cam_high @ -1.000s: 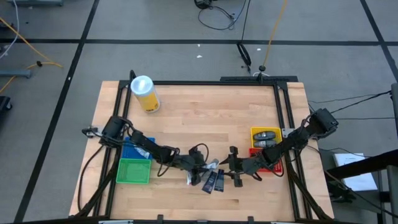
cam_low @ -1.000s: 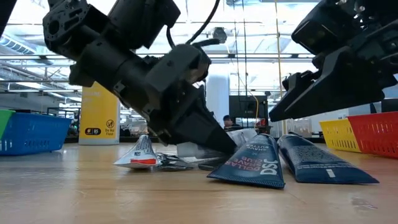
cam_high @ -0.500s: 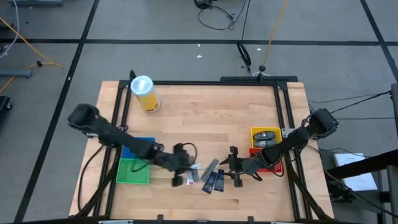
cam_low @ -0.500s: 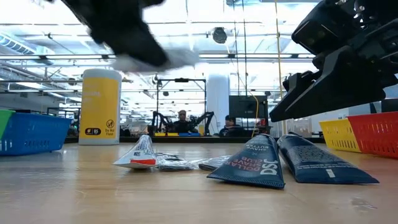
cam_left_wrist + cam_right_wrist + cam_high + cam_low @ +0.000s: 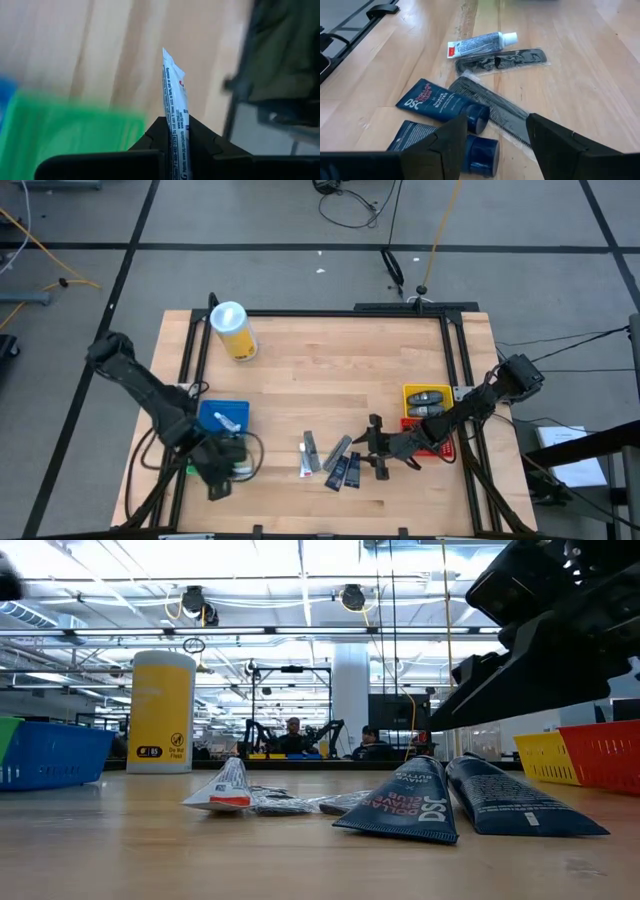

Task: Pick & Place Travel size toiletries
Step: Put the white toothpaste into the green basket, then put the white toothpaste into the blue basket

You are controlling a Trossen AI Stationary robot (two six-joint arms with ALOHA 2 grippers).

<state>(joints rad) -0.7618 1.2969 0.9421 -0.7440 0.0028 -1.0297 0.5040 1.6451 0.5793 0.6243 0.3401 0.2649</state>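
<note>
Swung away from the central pile since a second ago, the left arm now reaches over the near-left corner of the desk (image 5: 330, 370), and the white tube it was closing on has left the pile with it. Its left claw (image 5: 228, 470) sits over the green bin (image 5: 196, 470), fingers pressed together on that white tube (image 5: 175, 107), which sticks up edge-on between them in the left wrist view.

Beside the green bin is the blue bin (image 5: 222, 412), with a small white item lying in it. A yellow cylinder (image 5: 232, 330) with a white lid stands at the far-left of the desk. At the right edge sit the yellow bin (image 5: 427, 398), holding dark oval pieces, and the red bin (image 5: 440, 442).

The right claw (image 5: 375, 448) has not moved: it hovers low beside the pile, fingers spread, holding nothing.

On the desk lie two dark blue tubes (image 5: 440, 105), two clear-wrapped black combs (image 5: 501, 59) and another small white tube (image 5: 480, 43).
</note>
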